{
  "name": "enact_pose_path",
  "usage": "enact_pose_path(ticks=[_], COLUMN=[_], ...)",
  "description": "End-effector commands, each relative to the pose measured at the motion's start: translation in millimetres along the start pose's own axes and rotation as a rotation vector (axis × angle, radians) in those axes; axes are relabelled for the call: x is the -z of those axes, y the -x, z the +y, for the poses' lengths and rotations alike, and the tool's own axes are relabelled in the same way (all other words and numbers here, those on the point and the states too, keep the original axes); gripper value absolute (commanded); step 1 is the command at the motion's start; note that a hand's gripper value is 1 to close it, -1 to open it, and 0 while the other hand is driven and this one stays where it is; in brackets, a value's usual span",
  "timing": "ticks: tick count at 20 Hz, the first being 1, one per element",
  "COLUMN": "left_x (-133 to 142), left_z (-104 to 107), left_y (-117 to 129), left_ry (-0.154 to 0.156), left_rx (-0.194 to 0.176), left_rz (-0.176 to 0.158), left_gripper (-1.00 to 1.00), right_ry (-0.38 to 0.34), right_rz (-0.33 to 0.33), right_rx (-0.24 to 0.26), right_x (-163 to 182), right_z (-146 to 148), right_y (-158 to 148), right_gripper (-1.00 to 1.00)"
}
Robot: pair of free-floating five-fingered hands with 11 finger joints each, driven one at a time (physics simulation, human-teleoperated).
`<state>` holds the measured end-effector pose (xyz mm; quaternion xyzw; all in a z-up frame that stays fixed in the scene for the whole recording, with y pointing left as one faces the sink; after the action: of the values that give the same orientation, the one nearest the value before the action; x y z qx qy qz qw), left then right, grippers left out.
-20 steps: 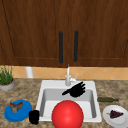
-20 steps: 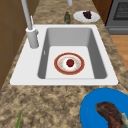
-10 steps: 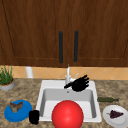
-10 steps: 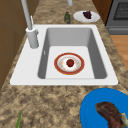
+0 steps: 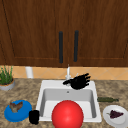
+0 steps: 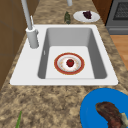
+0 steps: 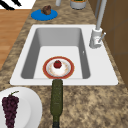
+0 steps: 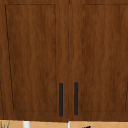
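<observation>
My right hand [image 5: 79,81] hovers over the back rim of the white sink [image 5: 40,105], just right of the faucet [image 5: 68,74]. It is open, with straight fingers pointing right and slightly up, and it holds nothing. My left hand [image 5: 33,116] is a dark shape at the sink's front left corner, beside the blue plate [image 5: 23,113]. A big red ball [image 5: 67,115] sits at the sink's front edge. In the basin, a red-rimmed plate [image 6: 59,68] carries a small red fruit [image 6: 70,62].
Brown food [image 5: 15,106] lies on the blue plate. A white plate [image 5: 112,120] with grapes [image 5: 115,114] and a dark green bottle [image 5: 107,99] lie right of the sink. A potted plant [image 5: 6,80] stands far left. Cabinet doors with two black handles [image 5: 60,47] hang above.
My right hand has risen from over the basin and moved slightly right, to beside the faucet. The left hand, ball and plates have not moved.
</observation>
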<state>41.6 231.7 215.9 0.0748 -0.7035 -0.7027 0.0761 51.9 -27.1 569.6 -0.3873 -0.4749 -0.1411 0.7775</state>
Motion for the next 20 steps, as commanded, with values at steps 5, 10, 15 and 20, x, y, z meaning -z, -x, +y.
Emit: enact_pose_path(ticks=[5, 10, 15, 20], left_x=[0, 0, 0, 0], left_z=[0, 0, 0, 0], left_y=[0, 0, 0, 0], left_ry=[0.0, 0.0, 0.0, 0.0], left_rx=[0.0, 0.0, 0.0, 0.0], left_rz=[0.0, 0.0, 0.0, 0.0], left_gripper=[0.0, 0.0, 0.0, 0.0], right_ry=[0.004, 0.005, 0.01, 0.057], right_rz=[0.062, 0.062, 0.093, 0.125], right_rx=[0.077, 0.076, 0.128, 0.208], right_x=[-9, -5, -10, 0], right_z=[-19, -35, -42, -38], right_y=[-40, -70, -91, -109], right_gripper=[-1.0, -1.0, -1.0, -1.0])
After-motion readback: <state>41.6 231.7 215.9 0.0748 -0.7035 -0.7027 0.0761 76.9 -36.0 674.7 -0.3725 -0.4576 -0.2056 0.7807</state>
